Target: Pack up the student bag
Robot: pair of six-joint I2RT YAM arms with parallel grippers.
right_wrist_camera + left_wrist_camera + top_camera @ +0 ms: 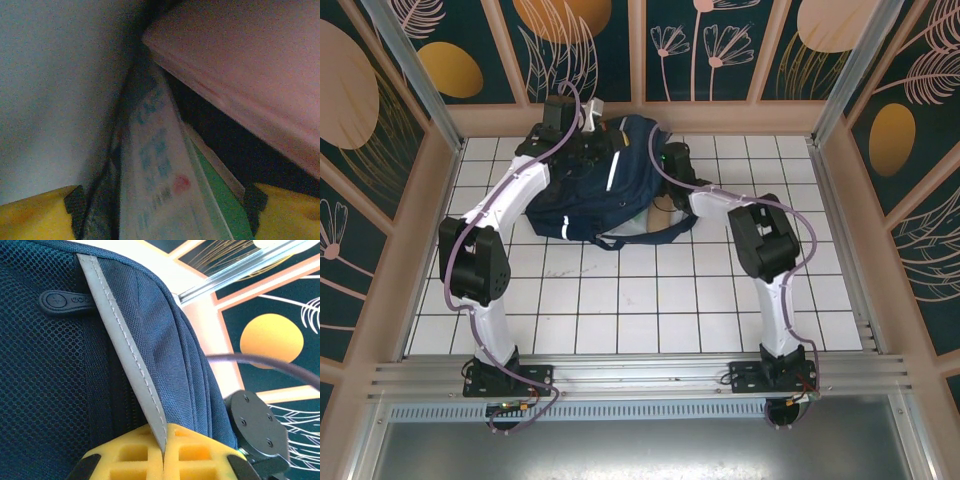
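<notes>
By R tool [161,220], illegible blue print [152,145]

- bag [175,365]: matt navy woven cloth; open mesh [45,380] left of the stripe.
- stripe [131,365]: smooth grey tape, stitched.
- left fingers [192,437]: matt yellow plastic.
- table [620,300]: smooth white tiles.

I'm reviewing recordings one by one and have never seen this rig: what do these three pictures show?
Two white robot arms are bolted to a white tiled table; one picture looks down from above and behind them, the others come from a camera on each wrist. A large dark navy fabric backpack lies on the table. The left arm's yellow jaws are shut on its grey reflective stripe. The right arm's jaws stand open in a dim place, a pale printed flat item between them.
</notes>
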